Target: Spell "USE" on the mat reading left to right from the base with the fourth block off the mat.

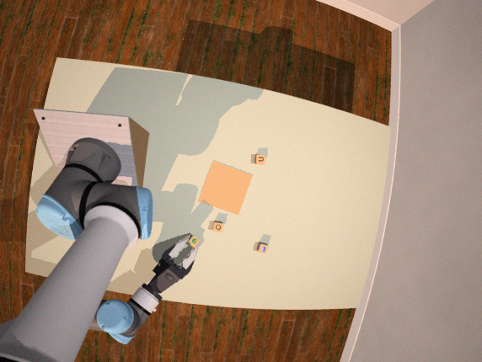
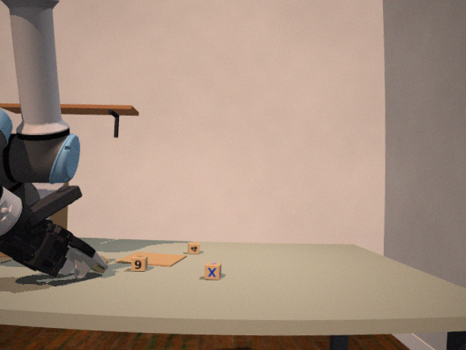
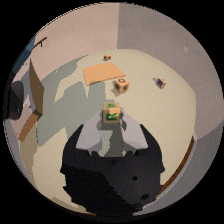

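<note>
My gripper (image 1: 190,246) is shut on a wooden block with a green letter (image 1: 194,241), low over the table near its front edge; the block also shows between the fingers in the wrist view (image 3: 111,113). The orange mat (image 1: 226,187) lies flat in the middle of the table with nothing on it. A block with a black Q on top (image 1: 217,227) sits just off the mat's near corner, close to my fingers. A block with a U on top (image 1: 259,159) sits beyond the mat's far side. A block with a blue letter (image 1: 262,248) sits apart to the right.
The arm's wooden base box (image 1: 90,143) stands at the table's left. A wall (image 1: 438,181) runs along the right edge of the table. A wall shelf (image 2: 69,109) hangs behind the arm.
</note>
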